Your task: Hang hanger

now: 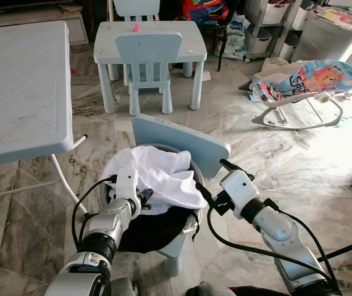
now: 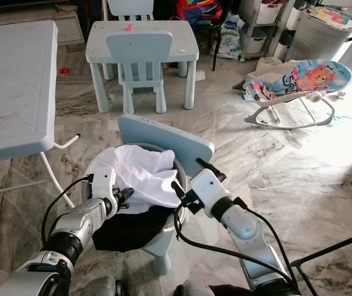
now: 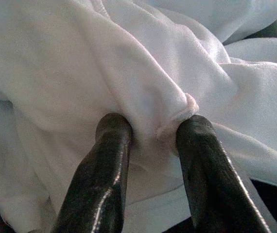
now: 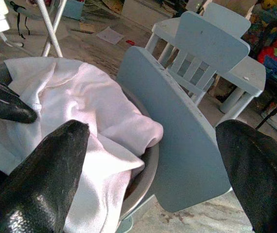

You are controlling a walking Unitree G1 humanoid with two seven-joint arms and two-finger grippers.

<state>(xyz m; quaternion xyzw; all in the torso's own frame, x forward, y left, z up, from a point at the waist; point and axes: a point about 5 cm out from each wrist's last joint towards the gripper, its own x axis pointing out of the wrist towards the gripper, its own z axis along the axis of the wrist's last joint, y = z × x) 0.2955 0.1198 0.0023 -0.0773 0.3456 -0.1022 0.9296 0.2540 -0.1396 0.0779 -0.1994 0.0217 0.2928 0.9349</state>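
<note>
Pickup underway: left gripper (image 3: 153,131), fingers parted, is at white garment (image 1: 160,176) (no hanger visible); right gripper (image 4: 153,160), fingers wide, needs a hold.

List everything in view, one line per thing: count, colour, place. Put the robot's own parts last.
white garment: one, white, heaped in the bowl on the near chair.
black cloth: one, black, under the white garment.
bowl: one, grey, on the near chair's seat.
near chair: one, pale blue, directly ahead.
small table: one, pale blue, farther back.
far chairs: two, pale blue, at the small table.
folding table: one, grey-white, at left.
baby bouncer: one, multicoloured, at right.
left pincer: one, black, partly open at a fold of the white garment.
right pincer: one, black, open beside the bowl.
</note>
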